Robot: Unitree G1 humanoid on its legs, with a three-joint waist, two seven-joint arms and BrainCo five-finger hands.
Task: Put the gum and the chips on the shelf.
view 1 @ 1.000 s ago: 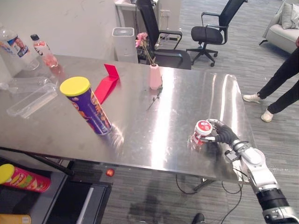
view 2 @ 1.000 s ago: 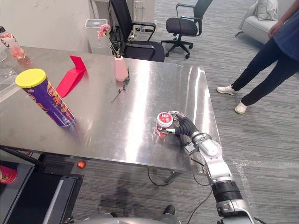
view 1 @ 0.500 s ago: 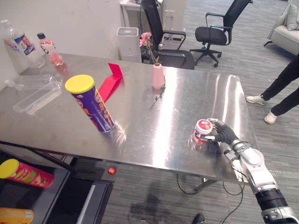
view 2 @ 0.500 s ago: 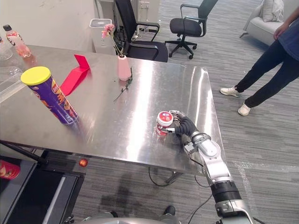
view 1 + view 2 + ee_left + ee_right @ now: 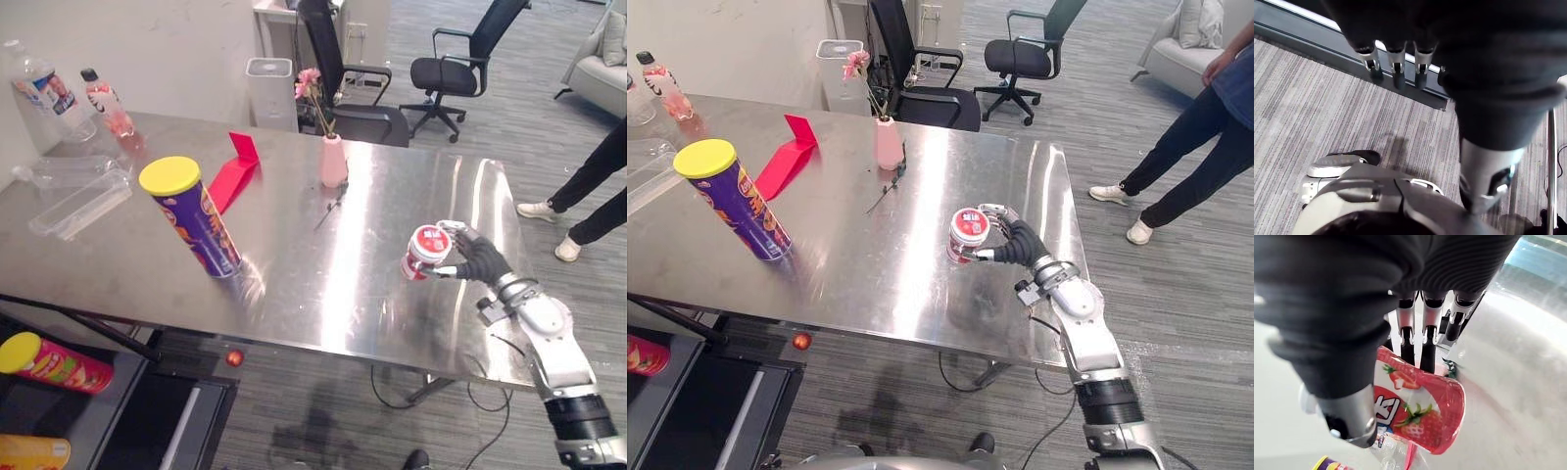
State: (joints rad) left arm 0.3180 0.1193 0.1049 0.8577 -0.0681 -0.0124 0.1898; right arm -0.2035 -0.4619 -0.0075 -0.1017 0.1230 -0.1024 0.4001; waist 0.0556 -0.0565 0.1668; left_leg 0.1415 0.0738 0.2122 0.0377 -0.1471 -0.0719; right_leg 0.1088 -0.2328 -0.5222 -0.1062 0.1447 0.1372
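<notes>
Well left of the pink vase (image 5: pixel 333 162) and below table level, a grey shelf (image 5: pixel 108 411) carries a red can (image 5: pixel 54 364) standing upright, its top cut off at the edge. The left hand (image 5: pixel 1396 68) hangs over striped carpet, fingers loose and straight, holding nothing. On the steel table (image 5: pixel 294 284), far left of the vase, stand a pink bottle (image 5: pixel 98 98) and a clear bottle (image 5: pixel 44 88), the latter partly out of sight, with a clear plastic tray (image 5: pixel 78 201) nearer the front. The purple chips can (image 5: pixel 196 225) with its yellow lid stands left of the vase toward the front edge; a folded red card (image 5: pixel 233 171) lies between the two. Right of the vase and nearer the front, the right hand (image 5: pixel 480 259) has fingers and thumb wrapped round the gum tub (image 5: pixel 425 253), which is tipped; I cannot tell whether its base touches the table. Far right of the vase, a person's legs (image 5: pixel 588 186) stand on the carpet.
</notes>
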